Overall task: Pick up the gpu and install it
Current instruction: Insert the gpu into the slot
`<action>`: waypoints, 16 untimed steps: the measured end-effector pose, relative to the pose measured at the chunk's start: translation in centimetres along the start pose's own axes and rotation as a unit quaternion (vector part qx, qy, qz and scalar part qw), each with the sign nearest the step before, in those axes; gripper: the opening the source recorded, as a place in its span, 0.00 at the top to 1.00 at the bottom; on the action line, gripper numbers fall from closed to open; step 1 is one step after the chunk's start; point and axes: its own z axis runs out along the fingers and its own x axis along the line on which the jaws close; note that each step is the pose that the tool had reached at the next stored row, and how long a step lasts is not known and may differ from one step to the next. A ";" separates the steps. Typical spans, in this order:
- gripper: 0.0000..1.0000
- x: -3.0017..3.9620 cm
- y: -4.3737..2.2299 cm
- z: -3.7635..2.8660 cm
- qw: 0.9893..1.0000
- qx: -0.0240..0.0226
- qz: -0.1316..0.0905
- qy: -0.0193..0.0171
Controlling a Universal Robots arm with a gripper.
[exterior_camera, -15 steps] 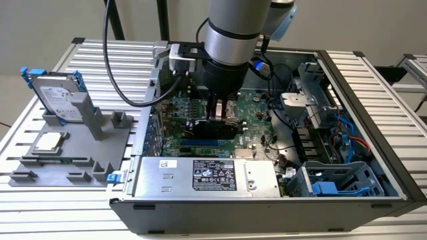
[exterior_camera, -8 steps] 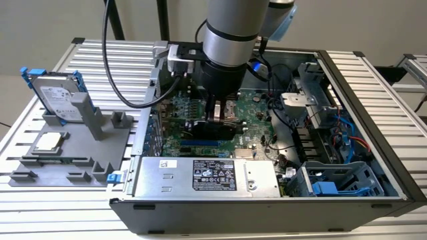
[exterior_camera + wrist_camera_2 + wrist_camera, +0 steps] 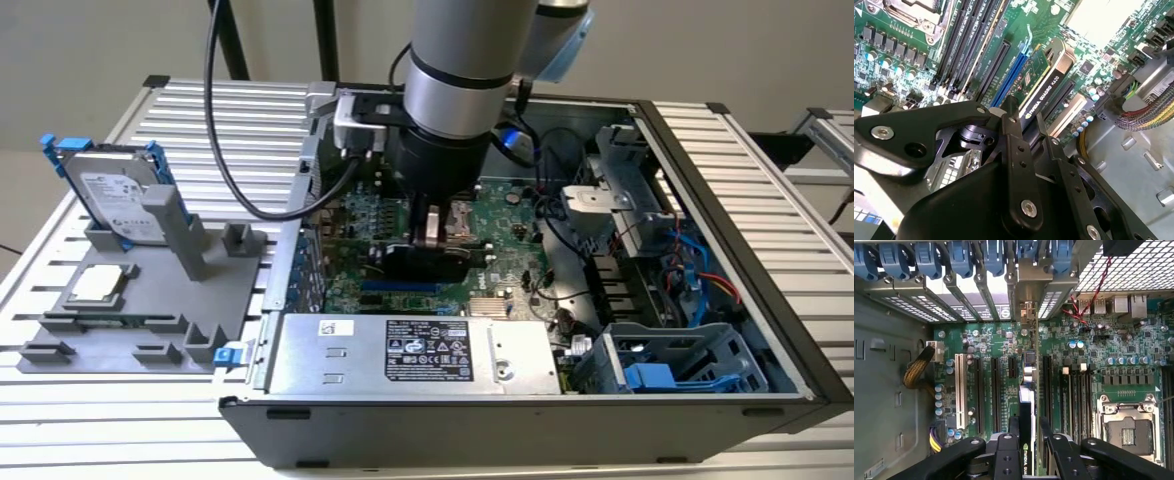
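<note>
Black fingers of the gripper are clamped on the gpu, holding it edge-on above the green motherboard. In the exterior view, the card hangs inside the open computer case, just over the expansion slots.

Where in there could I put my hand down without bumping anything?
Bare ribbed table behind the hard drive, and its strip beside the case on the exterior view's right. Crowded: the motherboard around the gripper holding the gpu.
</note>
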 end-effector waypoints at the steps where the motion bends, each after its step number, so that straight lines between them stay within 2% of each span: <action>1: 1.00 0.01 0.04 0.04 1.000 0.000 0.000 0.000; 16: 1.00 0.01 0.20 0.82 1.000 0.000 0.000 0.000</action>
